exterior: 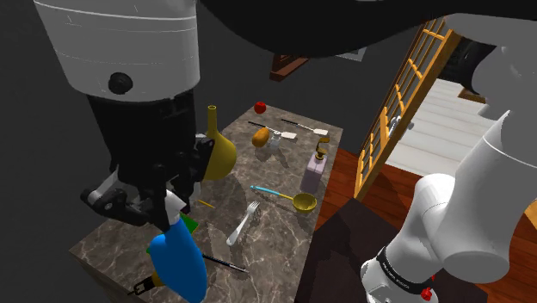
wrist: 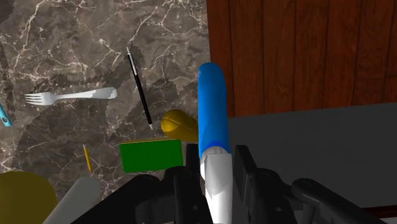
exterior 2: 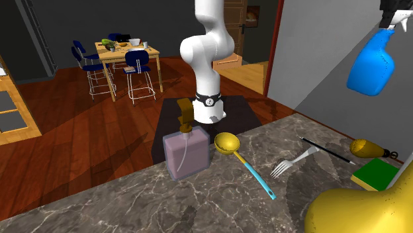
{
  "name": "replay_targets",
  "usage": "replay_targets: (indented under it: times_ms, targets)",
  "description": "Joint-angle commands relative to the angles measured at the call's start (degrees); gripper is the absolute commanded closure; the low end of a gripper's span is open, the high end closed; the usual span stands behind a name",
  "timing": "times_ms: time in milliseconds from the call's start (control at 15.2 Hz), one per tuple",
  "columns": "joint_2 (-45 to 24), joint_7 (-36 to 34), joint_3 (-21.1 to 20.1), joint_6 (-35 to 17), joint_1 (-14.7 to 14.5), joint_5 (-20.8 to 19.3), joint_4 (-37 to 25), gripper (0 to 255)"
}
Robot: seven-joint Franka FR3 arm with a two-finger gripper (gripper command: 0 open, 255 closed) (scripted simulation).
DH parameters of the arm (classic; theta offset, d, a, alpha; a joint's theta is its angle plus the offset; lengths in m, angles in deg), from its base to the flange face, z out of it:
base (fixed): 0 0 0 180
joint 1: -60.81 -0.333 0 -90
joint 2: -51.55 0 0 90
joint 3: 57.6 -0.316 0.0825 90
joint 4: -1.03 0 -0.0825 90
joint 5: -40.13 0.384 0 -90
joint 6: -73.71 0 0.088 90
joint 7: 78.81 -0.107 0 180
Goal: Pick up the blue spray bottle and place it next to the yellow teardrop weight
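Pinching the white neck of the blue spray bottle (wrist: 212, 108), the gripper (wrist: 215, 170) leaves its slick, likely light body jutting beyond the fingertips; that neck seems the surest hold.

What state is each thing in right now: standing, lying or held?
blue spray bottle: held in the air by its white head.
gripper: shut on the bottle.
yellow teardrop weight: lying on its side on the table.
soap bottle: upright.
fork: lying flat.
ladle: lying flat.
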Motion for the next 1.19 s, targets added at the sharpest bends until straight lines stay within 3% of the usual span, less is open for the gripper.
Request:
replay_targets:
  times_ms: [0, 1122]
  targets:
    - [0.4, 0.1, 0.0, -1.9, 0.1, 0.2, 2.2, 255]
    - [0.8, 0.3, 0.1, -15.1, 0.1, 0.4, 15.7, 255]
